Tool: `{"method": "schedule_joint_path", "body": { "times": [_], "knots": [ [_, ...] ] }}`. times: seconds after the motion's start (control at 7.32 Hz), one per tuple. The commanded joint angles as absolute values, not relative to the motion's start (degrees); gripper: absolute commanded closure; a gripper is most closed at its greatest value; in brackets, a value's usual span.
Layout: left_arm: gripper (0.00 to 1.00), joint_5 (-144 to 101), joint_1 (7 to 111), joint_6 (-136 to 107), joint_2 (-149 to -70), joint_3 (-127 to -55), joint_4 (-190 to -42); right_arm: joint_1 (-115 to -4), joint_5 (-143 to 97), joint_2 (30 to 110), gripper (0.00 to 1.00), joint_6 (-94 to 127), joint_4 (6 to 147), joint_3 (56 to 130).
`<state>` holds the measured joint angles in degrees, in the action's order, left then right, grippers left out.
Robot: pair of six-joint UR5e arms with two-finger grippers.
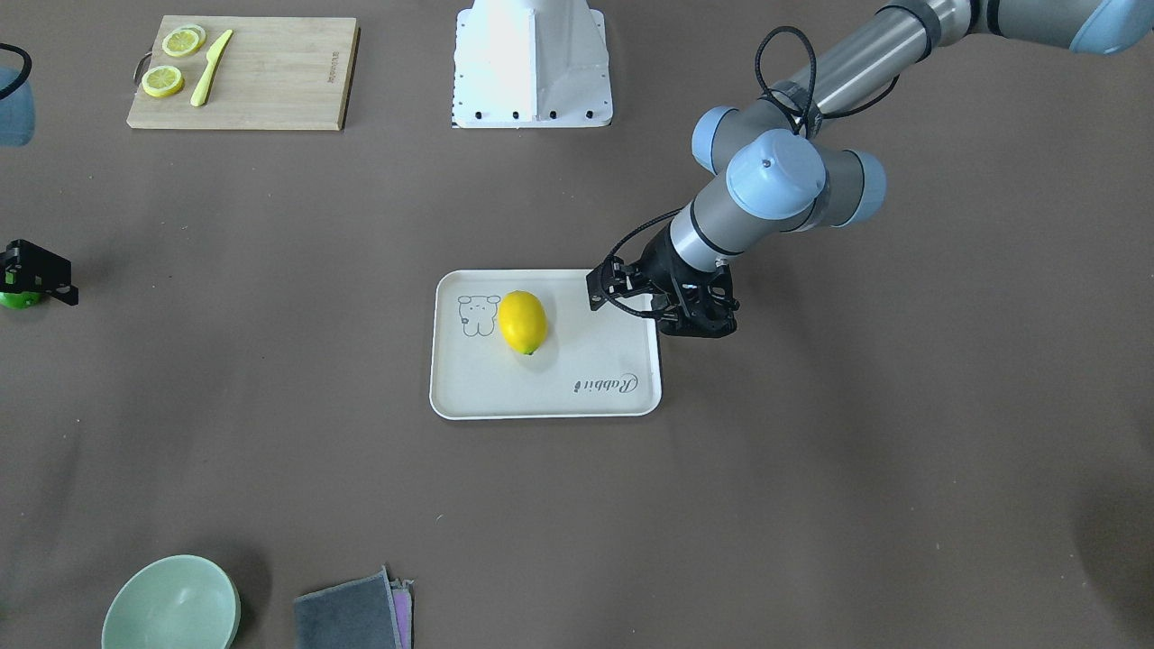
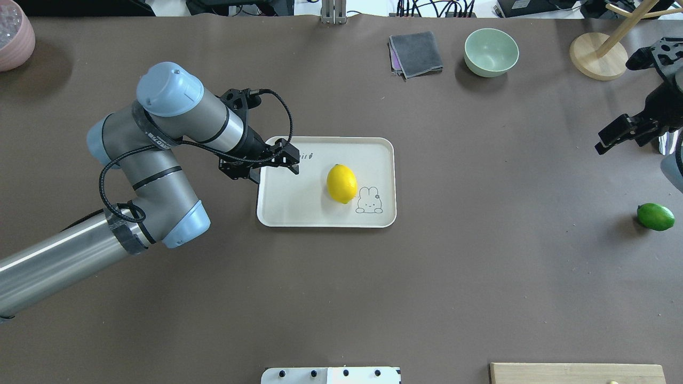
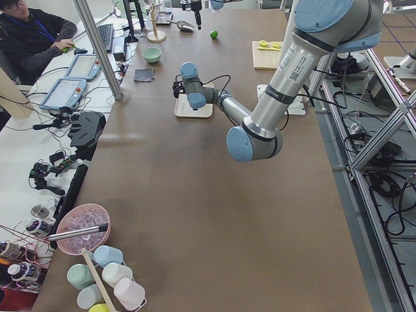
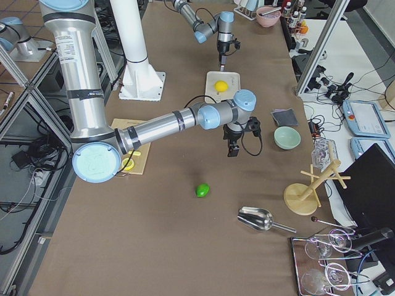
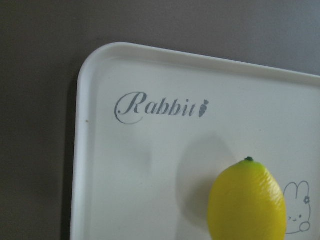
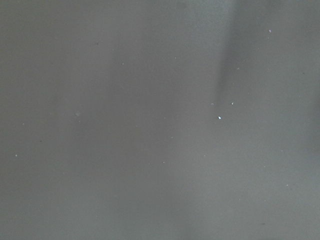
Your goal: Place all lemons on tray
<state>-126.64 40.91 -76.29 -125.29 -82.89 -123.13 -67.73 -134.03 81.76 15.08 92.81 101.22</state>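
Note:
The yellow lemon [image 2: 341,183] lies in the middle of the off-white tray [image 2: 299,210], beside the rabbit outline; it also shows in the left wrist view [image 5: 247,202] and the front view [image 1: 523,322]. My left gripper [image 2: 288,161] hovers over the tray's left end, open and empty, apart from the lemon. The green lemon [image 2: 655,216] lies on the bare table far to the right, seen also in the right side view [image 4: 202,190]. My right gripper [image 2: 613,137] hangs open and empty above the table, beyond the green lemon. The right wrist view shows only table.
A bamboo cutting board [image 1: 243,72] with lemon slices and a yellow knife lies at the robot's near right. A green bowl [image 2: 491,52], a grey cloth [image 2: 416,53] and a wooden stand [image 2: 597,56] stand along the far edge. A pink bowl [image 2: 13,40] stands far left.

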Motion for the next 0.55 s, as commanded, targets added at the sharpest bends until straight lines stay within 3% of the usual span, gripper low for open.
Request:
{"method": "schedule_joint_path", "body": {
  "times": [0.0,0.41],
  "knots": [
    [0.01,-127.44,48.04,-68.96,-121.06,-83.58,-122.78,-67.76,-134.03,81.74,0.0,15.21,92.81,101.16],
    [0.02,-130.61,60.79,-43.23,-110.6,-83.06,-122.34,-67.85,-133.95,81.74,0.0,15.21,92.81,101.25]
  ]
}}
